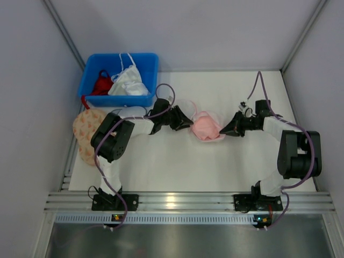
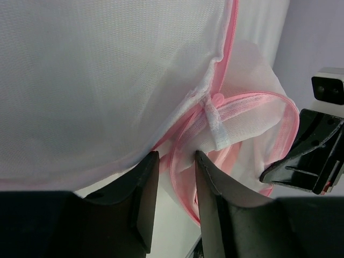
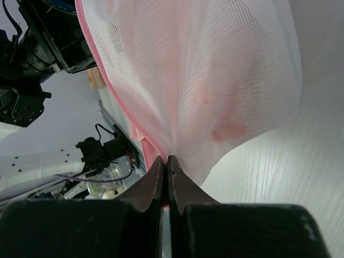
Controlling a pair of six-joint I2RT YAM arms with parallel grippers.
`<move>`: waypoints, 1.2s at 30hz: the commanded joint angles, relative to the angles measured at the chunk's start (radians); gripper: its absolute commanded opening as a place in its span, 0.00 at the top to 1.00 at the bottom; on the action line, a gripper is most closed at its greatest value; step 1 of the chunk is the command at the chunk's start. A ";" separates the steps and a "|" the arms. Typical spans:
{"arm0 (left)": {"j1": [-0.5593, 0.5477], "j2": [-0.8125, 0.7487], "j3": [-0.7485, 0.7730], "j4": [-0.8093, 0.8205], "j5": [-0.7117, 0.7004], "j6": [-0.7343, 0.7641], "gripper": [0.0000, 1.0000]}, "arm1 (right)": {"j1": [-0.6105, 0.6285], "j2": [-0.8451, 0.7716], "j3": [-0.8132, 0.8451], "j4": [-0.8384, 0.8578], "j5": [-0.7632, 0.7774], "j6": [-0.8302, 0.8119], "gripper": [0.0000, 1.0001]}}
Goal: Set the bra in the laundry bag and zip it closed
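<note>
The laundry bag [image 1: 207, 128] lies mid-table between my two grippers, and the pale pink bra [image 1: 206, 130] shows through its white mesh. My left gripper [image 1: 185, 121] is at the bag's left edge. In the left wrist view its jaws [image 2: 174, 156] stand apart, with a loop of the pink rim [image 2: 185, 177] hanging in the gap beside the right finger [image 2: 215, 188] and no pinch on it. My right gripper [image 3: 166, 157] is shut on the bag's right edge, mesh [image 3: 204, 70] bunched at its tips. The bra [image 3: 228, 130] is a faint pink blush behind the mesh.
A blue bin [image 1: 88, 86] at the back left holds a red garment [image 1: 101, 84] and a white garment [image 1: 129, 83]. A beige orange-patterned pouch [image 1: 86, 131] lies at the table's left edge. The right arm's gripper [image 2: 309, 156] appears in the left wrist view.
</note>
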State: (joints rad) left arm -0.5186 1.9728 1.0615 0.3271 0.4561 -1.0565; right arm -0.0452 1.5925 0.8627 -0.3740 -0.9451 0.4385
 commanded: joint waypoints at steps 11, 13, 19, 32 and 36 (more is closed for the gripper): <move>-0.004 0.005 -0.015 0.194 0.061 -0.102 1.00 | -0.018 -0.017 0.002 0.012 -0.024 -0.012 1.00; 0.005 -0.056 -0.031 0.167 0.069 -0.056 1.00 | -0.022 -0.020 0.028 -0.021 -0.018 -0.044 1.00; 0.014 -0.250 0.070 -0.195 -0.008 0.220 1.00 | -0.031 -0.035 0.113 -0.170 0.032 -0.171 1.00; -0.092 -0.368 0.098 -0.680 -0.195 0.638 1.00 | -0.013 -0.100 0.099 -0.243 0.045 -0.231 1.00; -0.103 -0.333 0.071 -0.657 -0.139 0.638 1.00 | -0.001 -0.112 0.073 -0.252 0.049 -0.244 1.00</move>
State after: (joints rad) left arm -0.6178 1.6215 1.1496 -0.2985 0.2985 -0.4664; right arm -0.0544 1.5196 0.9485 -0.6056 -0.8978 0.2272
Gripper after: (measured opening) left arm 0.012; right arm 0.010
